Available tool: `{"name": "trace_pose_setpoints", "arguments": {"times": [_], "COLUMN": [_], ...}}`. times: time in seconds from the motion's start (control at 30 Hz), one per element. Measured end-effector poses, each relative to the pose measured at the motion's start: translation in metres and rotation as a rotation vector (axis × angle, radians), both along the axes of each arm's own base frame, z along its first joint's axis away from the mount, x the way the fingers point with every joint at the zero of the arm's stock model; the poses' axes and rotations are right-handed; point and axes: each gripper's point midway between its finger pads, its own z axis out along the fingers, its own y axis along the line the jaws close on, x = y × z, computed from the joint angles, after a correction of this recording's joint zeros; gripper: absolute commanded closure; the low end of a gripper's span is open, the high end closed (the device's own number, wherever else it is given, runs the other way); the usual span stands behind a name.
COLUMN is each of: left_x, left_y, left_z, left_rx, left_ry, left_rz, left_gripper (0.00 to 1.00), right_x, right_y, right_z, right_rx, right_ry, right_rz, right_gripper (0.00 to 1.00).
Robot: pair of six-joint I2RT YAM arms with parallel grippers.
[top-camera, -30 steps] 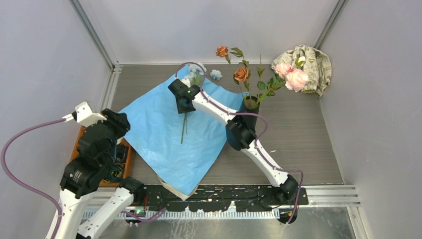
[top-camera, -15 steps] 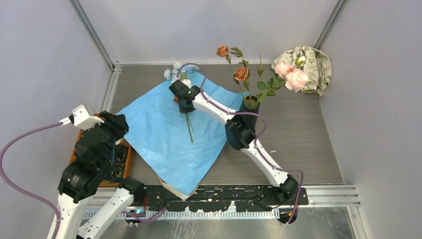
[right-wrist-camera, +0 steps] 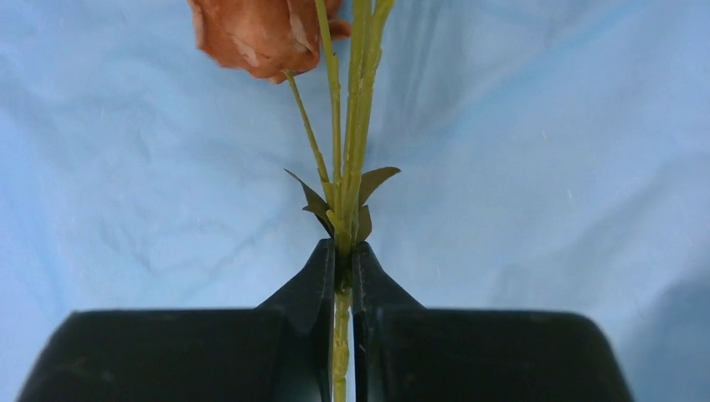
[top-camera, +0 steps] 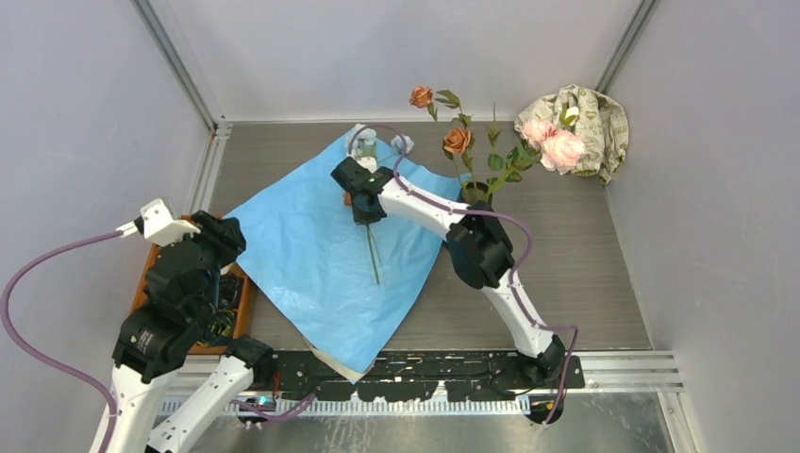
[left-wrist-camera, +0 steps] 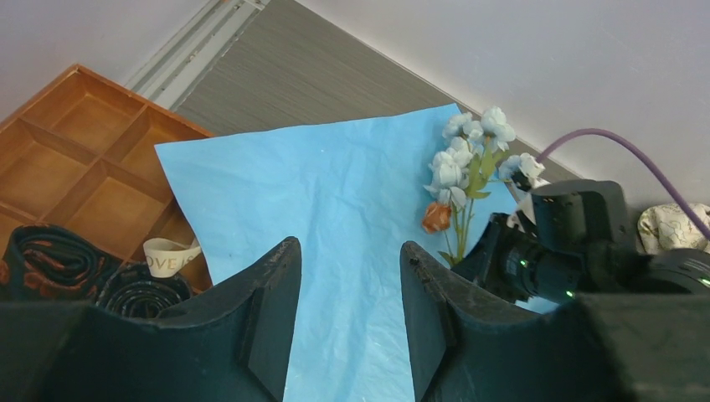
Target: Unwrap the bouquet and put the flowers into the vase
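Note:
The bouquet's blue paper [top-camera: 302,255] lies unfolded and flat on the table. My right gripper [top-camera: 364,209] is over its far part, shut on a bunch of thin green flower stems [right-wrist-camera: 342,209]. That bunch carries pale blue heads [top-camera: 369,143] and one small orange-brown head [right-wrist-camera: 259,33]. Its lower stem [top-camera: 375,264] trails over the paper. The black vase [top-camera: 475,200] stands right of the paper. It holds orange-brown roses [top-camera: 458,141] and pink roses [top-camera: 557,143]. My left gripper [left-wrist-camera: 347,251] hangs open and holds nothing, at the left over the paper's edge [left-wrist-camera: 335,201].
A wooden compartment tray [left-wrist-camera: 75,159] lies at the left under my left arm, with a roll of beige ribbon [left-wrist-camera: 167,255] in it. A beige patterned cloth [top-camera: 587,118] is bunched in the far right corner. Grey walls close in the table.
My right gripper has shut on the stems and shifted a little right and toward the near edge. The pale blue heads and the trailing stem swung along with it. The left arm barely moved.

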Motion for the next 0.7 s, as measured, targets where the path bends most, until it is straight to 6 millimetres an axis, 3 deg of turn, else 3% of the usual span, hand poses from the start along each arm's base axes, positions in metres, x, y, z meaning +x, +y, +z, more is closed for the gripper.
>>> {"name": "trace_pose_setpoints", "arguments": {"times": [0.13,0.27,0.43,0.53,0.7], "left_x": [0.001,0.001,0.002,0.003,0.004], "left_y": [-0.002,-0.004,-0.005,-0.007,-0.01], "left_z": [-0.002,-0.004,-0.006,-0.01,-0.013], "left_rx": [-0.002,-0.003,-0.003,-0.002,-0.001], "left_ry": [0.003,0.01,0.014,0.023,0.034], "left_rz": [-0.007,-0.016,-0.021,-0.03,-0.042], "left_gripper": [0.52,0.52,0.52,0.52,0.52], "right_x": [-0.036,-0.078,-0.128,-0.14,-0.131], "right_y": [-0.01,-0.004,-0.005,-0.016,-0.026], "right_z": [0.029,0.051,0.038,0.023,0.021], "right_rx": [0.016,0.062,0.049,-0.002,-0.034], "right_ry": [0.0,-0.005,0.046,0.072,0.05], "right_rz": [0.012,0.059,0.112,0.111,0.086], "right_gripper": [0.99,0.99,0.85,0.79,0.78]}}
